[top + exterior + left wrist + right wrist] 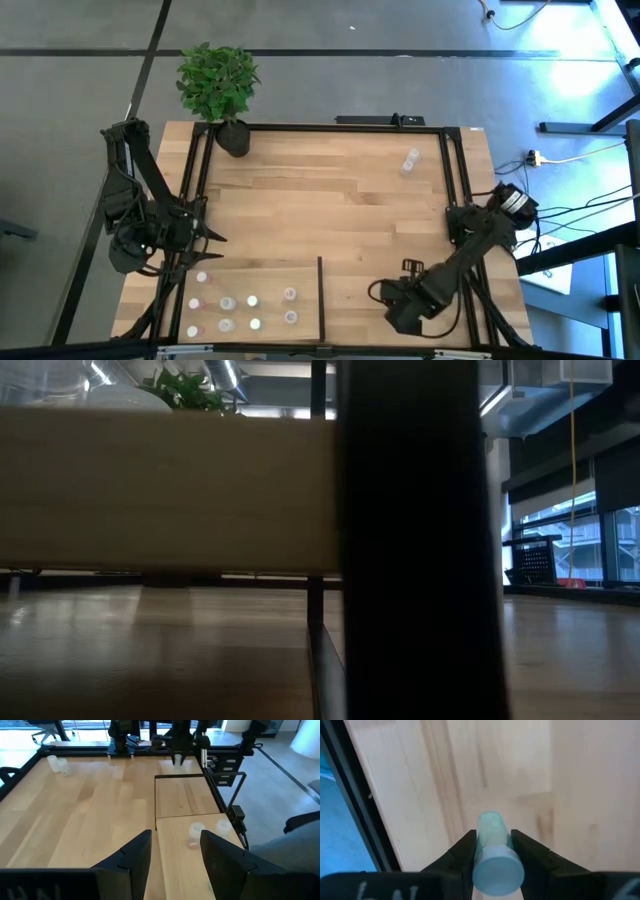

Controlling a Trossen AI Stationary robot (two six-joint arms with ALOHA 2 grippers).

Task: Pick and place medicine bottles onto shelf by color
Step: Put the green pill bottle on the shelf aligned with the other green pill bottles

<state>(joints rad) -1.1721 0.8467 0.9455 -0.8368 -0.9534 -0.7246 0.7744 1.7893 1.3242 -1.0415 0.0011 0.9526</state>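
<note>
Right gripper (492, 851): clamped on a small bottle (492, 852), fingers on either side of its body, pale cap towards the wrist camera. In the high view it hangs over the near right part of the table, right of the short black divider bar (320, 297).
Held bottle: gripped crosswise and looking secure; greenish-white body, cap reads pale blue here, true colour hard to call.
Left gripper (175, 851): fingers parted with nothing between them, waiting at the table's left edge, just above the bottle group.
Shelf (262, 272): the near left bay, left of the divider, already carries a cluster of bottles (240, 310) with white and pinkish tops, standing in loose rows.
Stray bottles (410, 161): a couple lie far right on the tabletop, well apart from everything else.
Plant pot (233, 137): far left corner, out of the way.
Step in hand, as I read it: carrying this bottle to its colour group.
Doing it well: keep the squeeze steady, cross the divider with clearance, come down into a free gap beside matching tops, set it upright, and let go only once it rests on the wood.
</note>
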